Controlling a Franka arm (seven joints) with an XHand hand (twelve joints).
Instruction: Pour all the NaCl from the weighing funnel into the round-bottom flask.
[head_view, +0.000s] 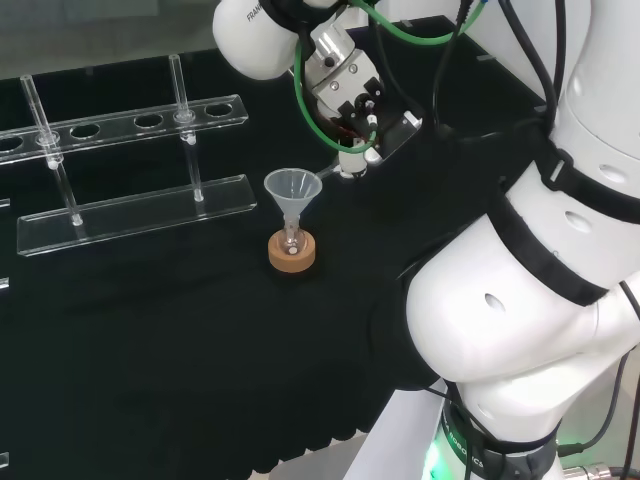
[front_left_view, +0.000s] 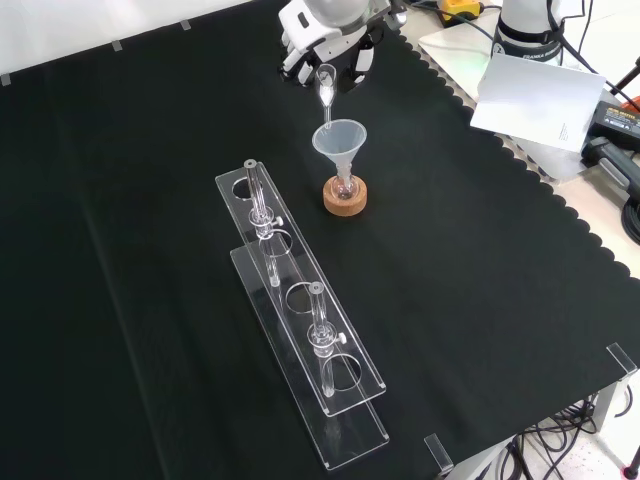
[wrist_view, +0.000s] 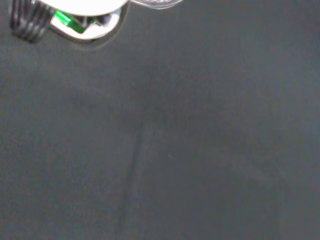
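A small round-bottom flask (head_view: 291, 238) (front_left_view: 344, 184) sits on a cork ring (head_view: 292, 256) (front_left_view: 345, 199) with a clear plastic funnel (head_view: 293, 190) (front_left_view: 340, 140) in its neck. My hand (head_view: 347, 98) (front_left_view: 330, 40) hovers just beyond it, fingers curled round a clear weighing funnel (head_view: 336, 166) (front_left_view: 325, 86). The weighing funnel tilts down with its open tip over the plastic funnel's rim. White powder shows inside it in the front view. A little white lies at the flask's bottom in the head view.
A clear acrylic test-tube rack (head_view: 130, 170) (front_left_view: 300, 330) with glass tubes stands left of the flask in the head view, nearer the camera in the front view. Paper (front_left_view: 535, 95) and cables lie past the cloth's scalloped right edge.
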